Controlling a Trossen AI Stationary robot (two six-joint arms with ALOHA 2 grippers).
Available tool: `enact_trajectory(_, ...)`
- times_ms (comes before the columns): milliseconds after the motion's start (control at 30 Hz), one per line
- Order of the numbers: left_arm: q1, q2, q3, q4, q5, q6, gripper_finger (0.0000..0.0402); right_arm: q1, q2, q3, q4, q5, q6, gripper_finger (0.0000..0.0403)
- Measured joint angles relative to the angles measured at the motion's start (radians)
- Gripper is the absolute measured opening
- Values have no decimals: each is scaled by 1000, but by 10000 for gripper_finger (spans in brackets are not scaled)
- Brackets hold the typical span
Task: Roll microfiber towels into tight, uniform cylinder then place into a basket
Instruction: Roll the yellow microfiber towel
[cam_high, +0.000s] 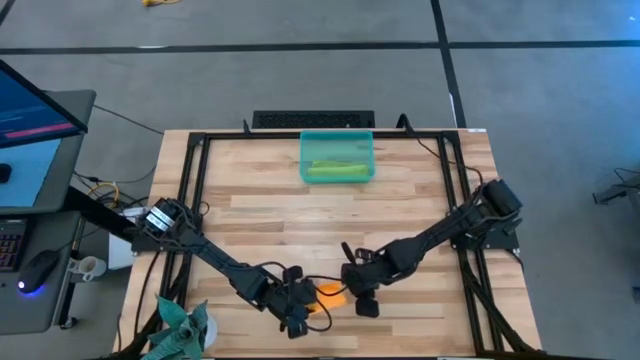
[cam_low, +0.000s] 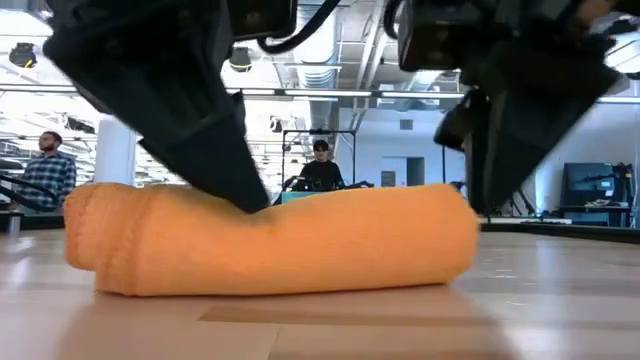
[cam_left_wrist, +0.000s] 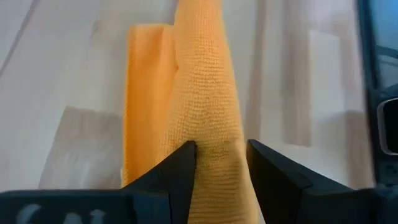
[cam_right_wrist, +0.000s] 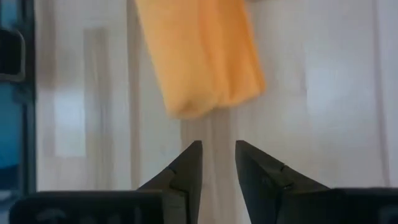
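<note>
Orange towel (cam_low: 270, 240) roll, near table edge: our left gripper (cam_left_wrist: 221, 155) pinches it; right gripper (cam_right_wrist: 217, 155) empty, slightly parted. If lifted one-ended, roll may unwind.

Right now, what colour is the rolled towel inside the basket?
Lime green rolled towel, clearest in the high view.

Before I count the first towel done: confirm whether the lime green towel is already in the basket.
Yes, in the high view the lime green towel lies rolled inside the basket at the table's far edge.
</note>
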Motion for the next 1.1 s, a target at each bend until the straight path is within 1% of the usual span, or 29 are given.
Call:
enact_trajectory(67, 0, 0, 0, 26, 0, 31, 138, -12, -14, 0, 9, 14, 29, 118)
enact_trajectory(100, 0, 0, -1, 32, 1, 34, 138, -21, -1, 2, 31, 21, 39, 118)
enact_trajectory(267, -4, 4, -7, -16, 10, 28, 138, -53, 101, 4, 34, 25, 105, 118)
enact_trajectory(433, -4, 3, -6, -39, 10, 41, 138, -74, 119, 8, 33, 17, 146, 118)
enact_trajectory(533, -4, 2, -6, -39, 12, 54, 138, -99, 111, 6, 28, 10, 210, 118)
enact_trajectory(633, -5, 2, -5, -40, 17, 112, 138, -143, 109, 6, 17, 4, 268, 118)
enact_trajectory(767, -7, 2, -5, -41, 14, 142, 138, -202, 111, 6, 6, -14, 282, 118)
enact_trajectory(900, -8, 1, -5, -47, 8, 140, 138, -235, 111, 7, -10, -24, 295, 118)
enact_trajectory(1033, -8, 0, -3, -66, 7, 102, 138, -233, 65, -1, -116, 21, 278, 118)
enact_trajectory(1100, -8, -1, -3, -77, 7, 86, 138, -228, 15, -2, -165, 50, 288, 118)
